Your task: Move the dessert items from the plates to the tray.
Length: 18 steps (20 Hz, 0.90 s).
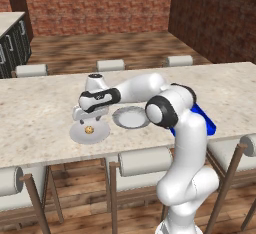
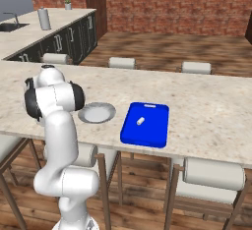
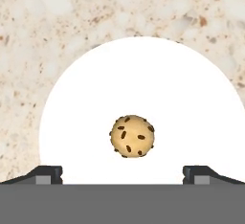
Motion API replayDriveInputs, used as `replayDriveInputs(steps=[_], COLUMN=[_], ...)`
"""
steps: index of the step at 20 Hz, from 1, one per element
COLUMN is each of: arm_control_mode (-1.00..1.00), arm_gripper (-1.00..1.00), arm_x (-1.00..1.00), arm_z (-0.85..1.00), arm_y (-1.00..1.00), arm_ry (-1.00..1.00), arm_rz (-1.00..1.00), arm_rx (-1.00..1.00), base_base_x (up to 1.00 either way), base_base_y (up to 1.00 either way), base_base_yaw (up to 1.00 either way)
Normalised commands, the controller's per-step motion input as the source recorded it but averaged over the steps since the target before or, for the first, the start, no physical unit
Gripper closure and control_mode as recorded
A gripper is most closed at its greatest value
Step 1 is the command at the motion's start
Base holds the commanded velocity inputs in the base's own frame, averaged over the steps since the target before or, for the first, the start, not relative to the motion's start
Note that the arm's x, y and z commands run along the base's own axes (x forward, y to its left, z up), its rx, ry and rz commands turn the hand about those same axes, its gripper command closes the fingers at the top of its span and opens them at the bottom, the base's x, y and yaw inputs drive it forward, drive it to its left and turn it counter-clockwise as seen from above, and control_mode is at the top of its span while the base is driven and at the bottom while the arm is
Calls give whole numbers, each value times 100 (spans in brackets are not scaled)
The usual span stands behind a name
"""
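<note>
A round golden-brown cookie ball with dark specks lies on the plain plate. My gripper hangs straight above it, open wide, and its fingertips straddle the cookie without touching it. From the left base view, the gripper hovers just over the cookie on that plate. The rimmed plate beside it is bare. The blue tray lies right of it, with a small white oblong piece resting on it.
The plates and tray sit near the front edge of a long speckled stone counter. Padded stools line both sides. A second kitchen counter with a sink and a grey canister stands far left.
</note>
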Motion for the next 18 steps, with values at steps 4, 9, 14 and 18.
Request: replayDriveInputs(steps=[4,9,14,18], arm_control_mode=[-100,-100,-100,-100], arm_gripper=[-100,-100,-100,-100], arm_x=[0,0,0,0], arm_z=[-18,-24,-16,-18], arm_y=[0,-6,0,0], arm_ry=[4,4,1,0], arm_rz=[0,0,0,0], arm_rx=[-4,-3,-1,0], base_base_x=[0,0,0,0], base_base_y=[0,0,0,0], base_base_yaw=[0,0,0,0])
